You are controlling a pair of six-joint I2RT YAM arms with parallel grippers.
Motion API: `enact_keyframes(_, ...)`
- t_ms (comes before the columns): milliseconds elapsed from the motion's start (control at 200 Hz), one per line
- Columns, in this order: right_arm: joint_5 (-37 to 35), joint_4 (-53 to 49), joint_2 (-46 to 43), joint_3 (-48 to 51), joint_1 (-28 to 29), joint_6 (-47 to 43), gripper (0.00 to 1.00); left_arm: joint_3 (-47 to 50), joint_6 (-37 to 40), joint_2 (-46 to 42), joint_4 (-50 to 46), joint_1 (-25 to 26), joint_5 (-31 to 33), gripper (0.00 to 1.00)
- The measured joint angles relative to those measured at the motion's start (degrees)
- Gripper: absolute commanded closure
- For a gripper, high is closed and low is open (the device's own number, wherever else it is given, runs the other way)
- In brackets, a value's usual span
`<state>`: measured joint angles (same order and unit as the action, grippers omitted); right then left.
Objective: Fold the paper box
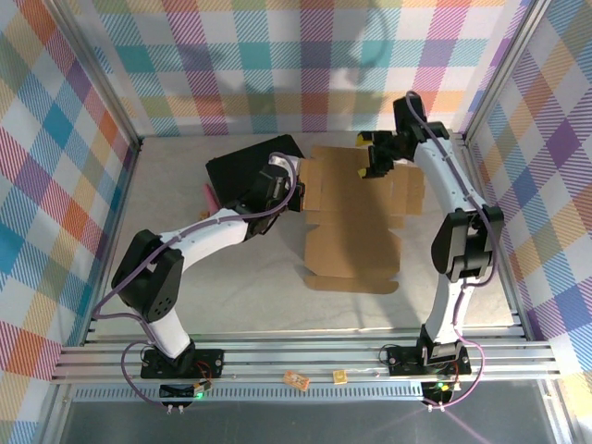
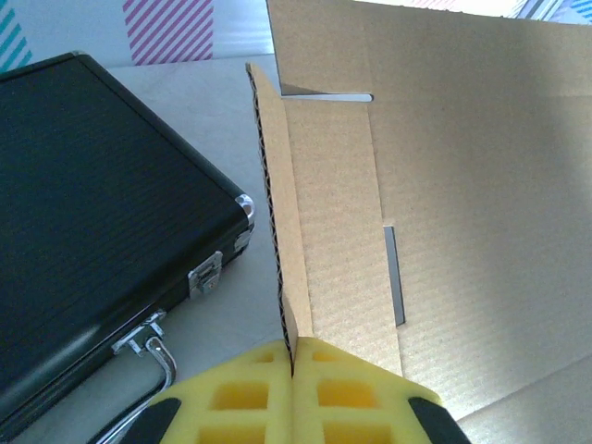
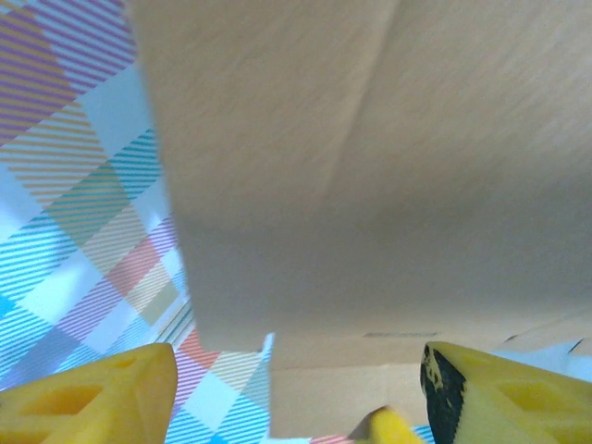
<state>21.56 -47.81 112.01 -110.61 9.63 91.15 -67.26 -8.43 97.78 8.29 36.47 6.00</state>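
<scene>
So the paper box (image 1: 356,222) is lying mostly flat on the desk (image 1: 231,296), about in the middle and a bit toward the right arm, with the black case (image 1: 250,165) just beside its far-left corner. It's a plain brown die-cut sheet, nowhere near box-shaped yet.

The left gripper (image 2: 291,370) is pinched shut on the box's left side flap (image 2: 319,231). In the left wrist view the yellow fingers meet right on the flap's raw edge, and the flap stands up roughly vertical off the base panel. The right gripper (image 1: 377,159) is up at the far end of the sheet with its jaws spread wide. A blurry cardboard panel hangs in front of its camera, but I can't see it clamping anything, and I can't tell if it's touching.

My take on handling: corrugated card like this is light and fairly stiff across a panel, but it wants to bend only along the scored lines. It'll also skate around on that smooth desk if nothing pins it. The surface is matte, so grip shouldn't be a problem, but squeeze hard on an edge and you'll likely crush the flutes or leave a crease.

I'd grab flaps near their free edge, mid-length, so the fold runs evenly along the score instead of twisting a corner. Keep one gripper anchoring the sheet while the other one folds.
</scene>
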Motion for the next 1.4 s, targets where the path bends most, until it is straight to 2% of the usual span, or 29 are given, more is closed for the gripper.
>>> enact_keyframes(300,-0.28,-12.57,4.07,-13.75,0.66,7.54,0.26,4.79,6.88,-4.13,6.73,3.17,5.49,1.00)
enact_keyframes(555,-1.55,-16.44,6.34,-16.65,0.35,9.22,0.27,6.08,11.50,-4.44,9.97,5.14,9.18,1.00)
enact_keyframes(1195,-1.53,-16.98,8.44,-17.35,0.07,8.50,0.77,6.82,14.05,-5.29,10.54,5.79,13.03,1.00)
enact_keyframes(1400,-1.20,-16.20,8.37,-16.59,0.11,7.98,0.77,6.91,13.79,-5.29,10.51,5.79,13.22,1.00)
